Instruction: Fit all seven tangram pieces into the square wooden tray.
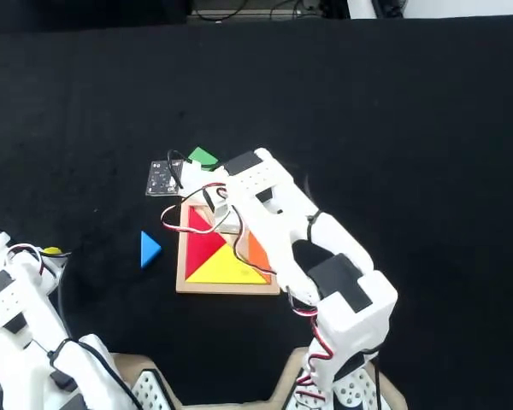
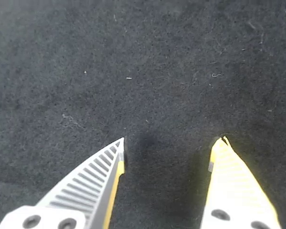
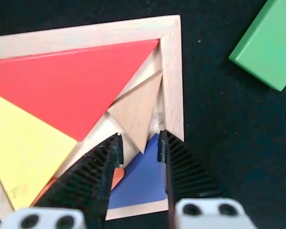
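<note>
The square wooden tray [image 1: 185, 275] lies mid-table and holds a red triangle [image 1: 203, 246], a yellow triangle [image 1: 227, 270] and an orange piece [image 1: 257, 249]. In the right wrist view the tray [image 3: 173, 86] also holds a blue piece [image 3: 142, 183] and a pale wood-coloured triangle [image 3: 138, 112] lying tilted against the rim. My right gripper [image 3: 138, 145] hangs over the tray's far corner, open, its fingers either side of that triangle's tip. A green square [image 1: 203, 157] and a blue triangle [image 1: 150, 248] lie on the cloth. My left gripper [image 2: 169, 148] is open over bare black cloth.
The table is covered in black cloth [image 1: 393, 128], with wide free room at the back and right. The right arm [image 1: 325, 256] reaches across the tray's right side. The left arm [image 1: 17, 307] stands at the near left corner.
</note>
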### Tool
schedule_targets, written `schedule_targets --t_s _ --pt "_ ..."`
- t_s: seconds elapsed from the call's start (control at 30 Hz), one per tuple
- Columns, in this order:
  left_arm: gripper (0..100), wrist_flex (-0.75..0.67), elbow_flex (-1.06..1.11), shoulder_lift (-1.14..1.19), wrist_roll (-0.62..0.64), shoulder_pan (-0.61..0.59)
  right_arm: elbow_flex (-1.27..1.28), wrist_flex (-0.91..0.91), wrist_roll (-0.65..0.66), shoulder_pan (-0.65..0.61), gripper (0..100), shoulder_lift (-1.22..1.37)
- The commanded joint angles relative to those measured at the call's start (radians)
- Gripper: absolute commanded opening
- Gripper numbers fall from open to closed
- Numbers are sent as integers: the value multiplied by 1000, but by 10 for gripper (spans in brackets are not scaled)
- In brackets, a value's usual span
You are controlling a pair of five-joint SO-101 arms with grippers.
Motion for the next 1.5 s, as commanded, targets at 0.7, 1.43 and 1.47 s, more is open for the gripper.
schedule_targets --t_s 0.7,1.43,1.47 --pt "284 -18 1 -11 2 13 27 -26 -12 -74 127 -113" --pt "284 -18 1 -11 2 13 -82 133 -14 -78 65 -18" --pt "284 -18 1 -11 2 13 -82 146 -14 -78 53 -36"
